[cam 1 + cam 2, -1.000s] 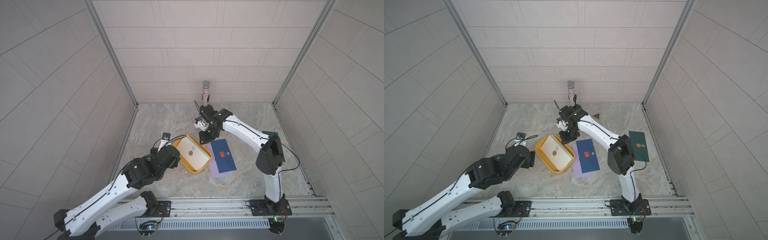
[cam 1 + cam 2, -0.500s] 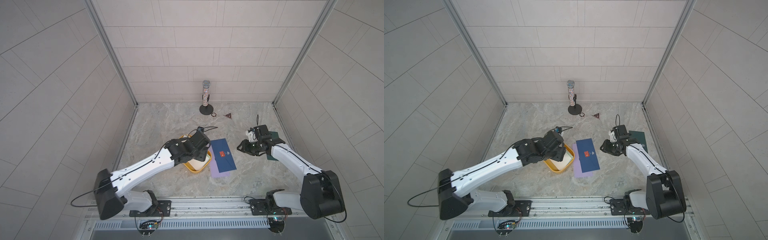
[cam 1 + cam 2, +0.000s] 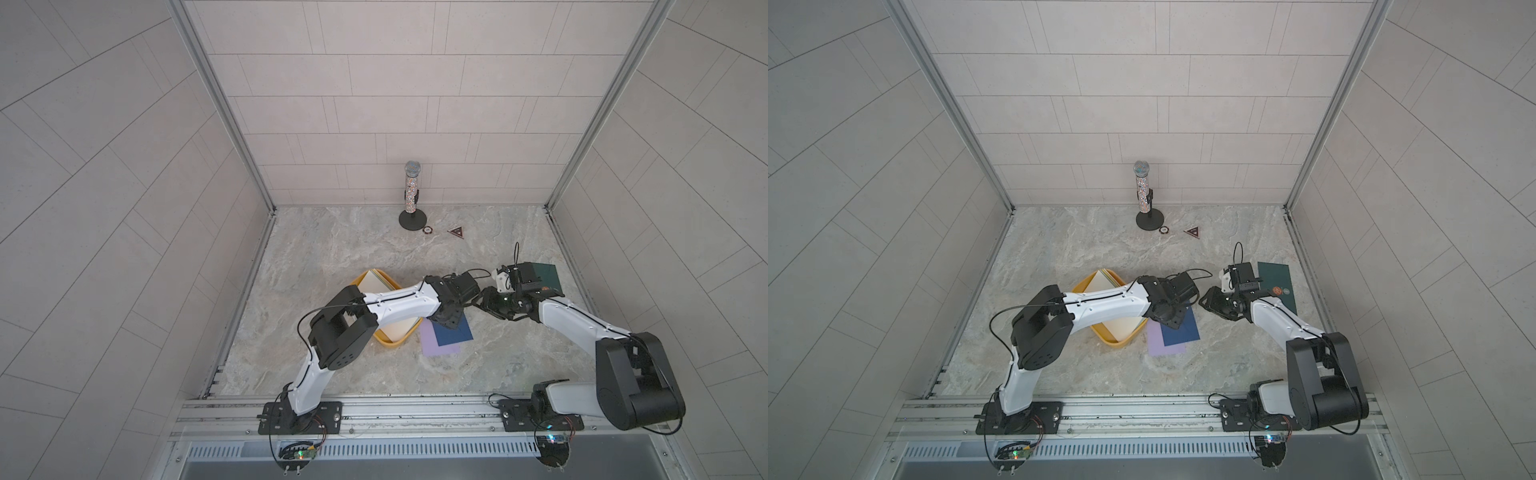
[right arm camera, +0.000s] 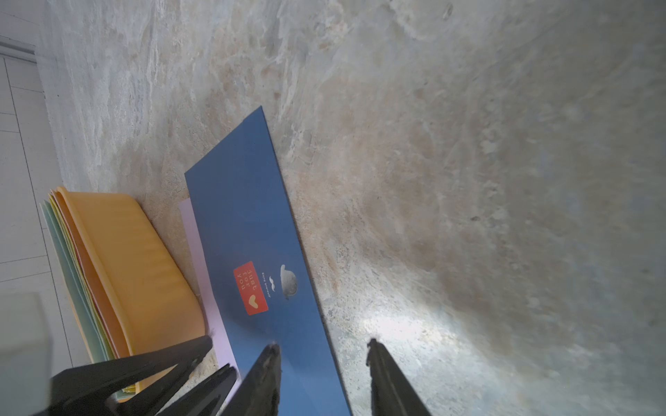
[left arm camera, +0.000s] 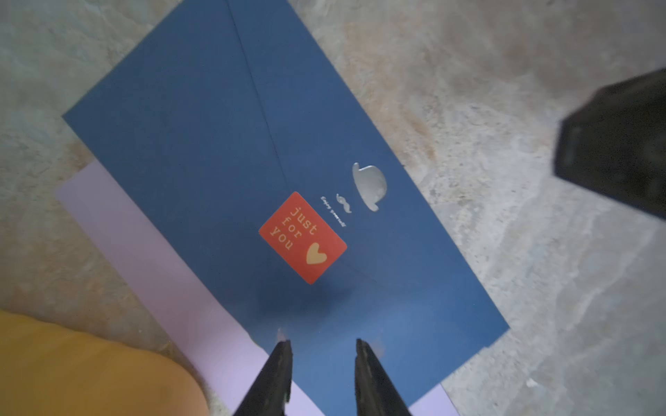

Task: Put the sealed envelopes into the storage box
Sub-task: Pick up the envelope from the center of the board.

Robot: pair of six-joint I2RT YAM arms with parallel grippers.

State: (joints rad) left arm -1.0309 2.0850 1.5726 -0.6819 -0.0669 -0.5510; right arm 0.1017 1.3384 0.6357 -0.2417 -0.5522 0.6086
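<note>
While both arms converge on one item, the left end effector (image 5: pixel 322 344) stands narrow, its tips at one end of the dark blue envelope (image 5: pixel 252 144), with a clear gap between them and nothing held. The right end effector (image 4: pixel 322 345) is moderately wide and empty. It straddles the same envelope's long edge, one finger over paper and the other over bare stone, probably to raise or steady that edge, since a flat sheet offers little to grasp from above. A red sticker (image 5: pixel 302 237) seals the blue envelope, which lies partly over a lilac envelope (image 5: pixel 144 252). Both rest just beside the storage box (image 4: pixel 144 252), so the transfer is short. Inside the box a stack of envelopes (image 3: pixel 374 282), cream uppermost, projects past the rim at one end. A dark green envelope (image 3: pixel 1277 282) lies apart, beyond the right wrist. The surface (image 3: pixel 353 249) is mottled grey stone. Farther back stand a glittered microphone (image 3: pixel 412 191) on a round base, a small ring (image 3: pixel 427 229) and a dark triangular piece (image 3: pixel 457 232). Pale tiled walls (image 3: pixel 415 104) enclose the cell.
</note>
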